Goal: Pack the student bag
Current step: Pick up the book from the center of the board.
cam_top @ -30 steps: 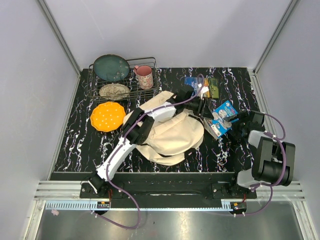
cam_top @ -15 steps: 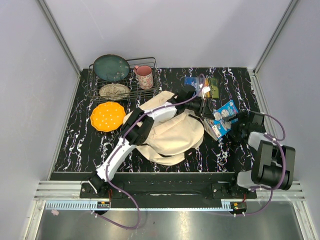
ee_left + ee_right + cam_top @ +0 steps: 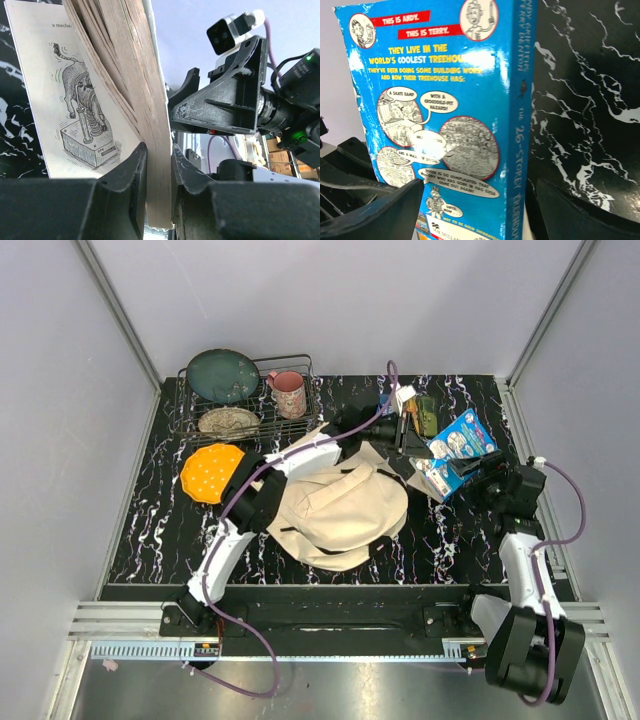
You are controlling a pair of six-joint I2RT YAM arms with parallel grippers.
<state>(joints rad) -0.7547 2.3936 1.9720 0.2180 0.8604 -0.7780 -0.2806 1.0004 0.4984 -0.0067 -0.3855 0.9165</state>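
Observation:
The student bag (image 3: 335,508), cream canvas, lies slumped in the middle of the table. Just behind and right of it, my left gripper (image 3: 405,440) is shut on a sheaf of pages of a paperback book (image 3: 455,445), which hangs open with its blue cover facing up. In the left wrist view the jaws (image 3: 159,150) pinch the yellowed page block (image 3: 125,75) and a printed drawing shows beside it. My right gripper (image 3: 472,473) is at the book's near right side. In its wrist view the blue back cover (image 3: 460,125) stands between its wide-open fingers (image 3: 580,210), and a dark gap shows beside the spine.
A wire dish rack (image 3: 300,425) at the back left holds a green plate (image 3: 222,375), a pink mug (image 3: 290,393) and a grey dish (image 3: 228,421). An orange plate (image 3: 212,472) lies in front of it. A green packet (image 3: 428,415) sits behind the book.
My left gripper has closed on the book's pages and lifted the book up and back. The right arm has stretched forward and its jaws have spread wider round the cover.

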